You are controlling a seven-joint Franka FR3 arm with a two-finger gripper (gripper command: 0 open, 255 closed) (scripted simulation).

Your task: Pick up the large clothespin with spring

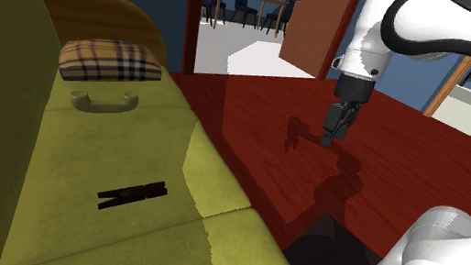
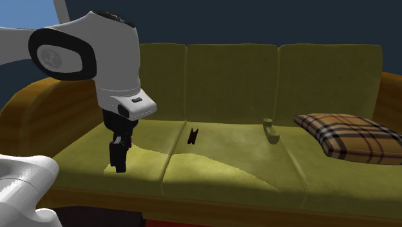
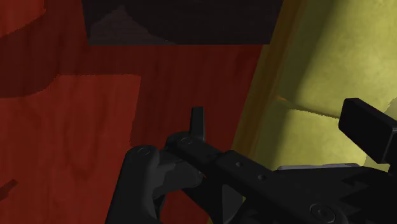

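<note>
The large clothespin (image 1: pixel 132 195) is black and lies flat on the seat of an olive-yellow sofa (image 1: pixel 120 154). In the second exterior view the clothespin (image 2: pixel 193 135) sits near the seam between the left and middle seat cushions. My black gripper (image 1: pixel 331 137) hangs over the red wooden floor, well off the sofa's front edge and far from the clothespin. From the second exterior view the gripper (image 2: pixel 118 162) is in front of the sofa's left seat. In the wrist view the gripper (image 3: pixel 283 121) is open, its fingers (image 3: pixel 198 121) apart with nothing between them.
A plaid cushion (image 1: pixel 109 61) and an olive handle-shaped object (image 1: pixel 103 102) lie further along the sofa seat. Red wooden floor (image 1: pixel 262 130) stretches beside the sofa. Beyond it a doorway shows a dining table with chairs (image 1: pixel 240 7). A red door (image 1: pixel 315 31) stands behind the arm.
</note>
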